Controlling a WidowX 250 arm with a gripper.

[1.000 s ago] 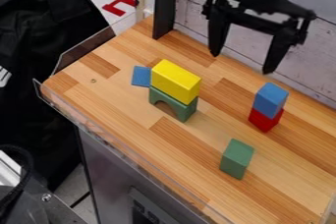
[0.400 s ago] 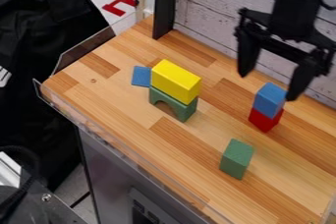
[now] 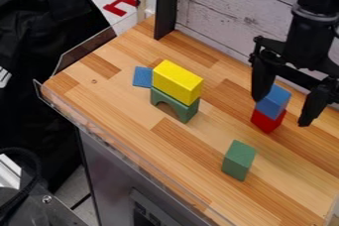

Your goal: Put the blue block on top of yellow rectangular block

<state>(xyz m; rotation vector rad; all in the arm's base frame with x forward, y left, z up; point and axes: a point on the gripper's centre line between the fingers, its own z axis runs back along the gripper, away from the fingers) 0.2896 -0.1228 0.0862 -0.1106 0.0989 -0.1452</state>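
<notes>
At the right of the view my gripper hangs open, its fingers spread wide. The left finger overlaps the upper left edge of the blue block, and the right finger stands apart to its right; no grip on the block shows. That blue block rests on a red block. Left of centre, the yellow rectangular block lies on top of a green arch block.
A flat blue piece lies just left of the yellow block. Nearer the front stands a green block. A clear rim runs along the counter's front left edge, and a whitewashed plank wall rises behind.
My gripper has moved right and down in the view, from near the wall to around the blue block, staying open. The blocks have not moved.
</notes>
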